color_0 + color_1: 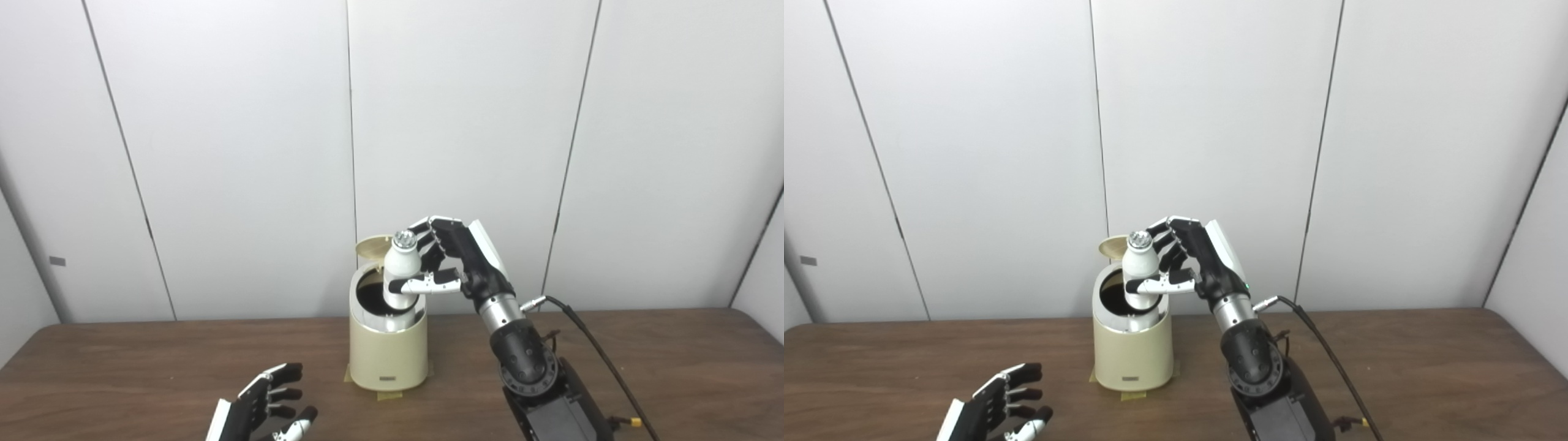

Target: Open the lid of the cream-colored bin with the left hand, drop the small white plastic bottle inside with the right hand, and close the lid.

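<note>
I have the right hand [450,260] closed around the small white bottle [401,269], thumb across its front and the other fingers behind its neck. The bottle stands upright with its lower end already inside the mouth of the cream-colored bin [388,355] — the silvery cap [404,239] stays above the rim. The lid [374,246] is tipped up at the back of the bin, just behind the bottle, so the opening is clear. My left hand [269,404] waits in front of the bin and to its left, low over the table [153,361], fingers spread and holding nothing.

I judge the bottle light and stiff, with smooth plastic walls that could slide in the fingers; the grip sits near the shoulder, which I'd keep, since the body narrows there and gives a stop. Loosening the fingers should let it fall straight in — the lid looks hinged to the back of the bin, so I'd avoid brushing it on the way out
</note>
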Robot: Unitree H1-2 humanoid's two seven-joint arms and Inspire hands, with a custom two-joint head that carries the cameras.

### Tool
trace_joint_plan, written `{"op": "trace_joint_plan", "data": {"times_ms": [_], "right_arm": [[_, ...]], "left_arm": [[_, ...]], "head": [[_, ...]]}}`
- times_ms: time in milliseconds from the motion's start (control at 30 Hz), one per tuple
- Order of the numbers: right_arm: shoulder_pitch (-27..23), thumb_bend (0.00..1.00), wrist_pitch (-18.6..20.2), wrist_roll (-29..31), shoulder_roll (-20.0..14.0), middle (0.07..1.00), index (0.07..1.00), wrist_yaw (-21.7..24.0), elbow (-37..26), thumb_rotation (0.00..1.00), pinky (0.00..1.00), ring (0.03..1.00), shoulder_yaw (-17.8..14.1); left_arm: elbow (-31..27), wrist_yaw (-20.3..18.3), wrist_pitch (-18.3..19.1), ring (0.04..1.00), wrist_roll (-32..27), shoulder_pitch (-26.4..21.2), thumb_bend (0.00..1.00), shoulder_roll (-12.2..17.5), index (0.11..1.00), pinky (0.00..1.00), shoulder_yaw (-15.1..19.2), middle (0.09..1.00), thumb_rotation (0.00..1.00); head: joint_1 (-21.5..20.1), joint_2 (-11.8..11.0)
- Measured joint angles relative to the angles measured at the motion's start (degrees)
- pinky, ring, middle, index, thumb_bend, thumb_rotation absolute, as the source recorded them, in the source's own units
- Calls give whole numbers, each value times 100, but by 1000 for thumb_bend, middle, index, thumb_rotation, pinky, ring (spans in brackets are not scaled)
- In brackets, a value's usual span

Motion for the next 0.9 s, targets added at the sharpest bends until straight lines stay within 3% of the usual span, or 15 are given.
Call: {"op": "trace_joint_plan", "data": {"times_ms": [433, 900], "right_arm": [[-280, 521, -148, -147, 103, 436, 529, -284, 553, 0, 283, 336, 64], [-283, 519, -178, -167, 98, 432, 534, -322, 591, 0, 274, 331, 128]], "left_arm": [[24, 20, -31, 711, 3, -13, 553, -15, 790, 625, -9, 778, 119], [21, 113, -31, 708, 6, -14, 540, -26, 782, 617, -41, 777, 79]], "head": [[35, 17], [62, 105]]}}
